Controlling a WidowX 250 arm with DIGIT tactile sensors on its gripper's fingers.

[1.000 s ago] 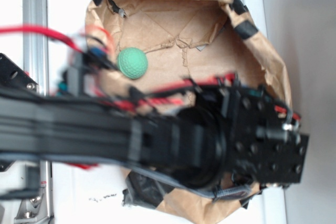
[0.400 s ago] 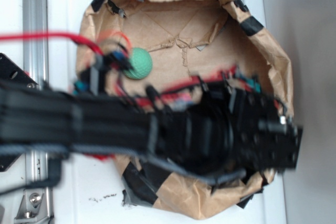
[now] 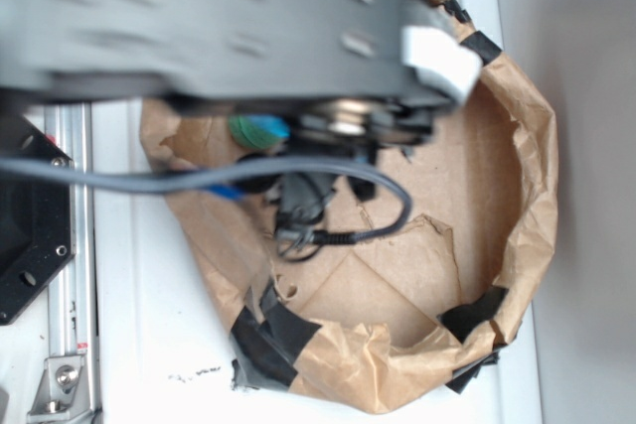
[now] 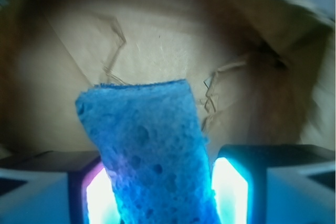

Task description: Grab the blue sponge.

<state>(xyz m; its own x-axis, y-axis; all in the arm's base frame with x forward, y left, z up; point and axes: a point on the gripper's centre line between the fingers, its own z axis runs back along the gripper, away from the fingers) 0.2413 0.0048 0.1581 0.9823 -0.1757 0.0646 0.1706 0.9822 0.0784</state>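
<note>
In the wrist view the blue sponge [image 4: 147, 145] stands between my two fingers, a porous block tilted a little to the left, its top end sticking out past the fingertips. My gripper [image 4: 163, 184] is shut on it, with the lit pads [image 4: 229, 190] against its sides, above the brown paper floor. In the exterior view my arm [image 3: 229, 27] is a large blur across the top, and the jaws and sponge are hidden under it.
A crumpled brown paper bag [image 3: 522, 196] with black tape patches forms a walled bowl around the work area; its creased floor [image 4: 157, 40] shows in the wrist view. A green dimpled ball [image 3: 250, 129] peeks out under the arm. A grey cable [image 3: 388, 191] loops over the bag.
The arm has swung from across the lower part of the bag to the top of the frame, looking larger and more blurred. The green ball is now mostly covered.
</note>
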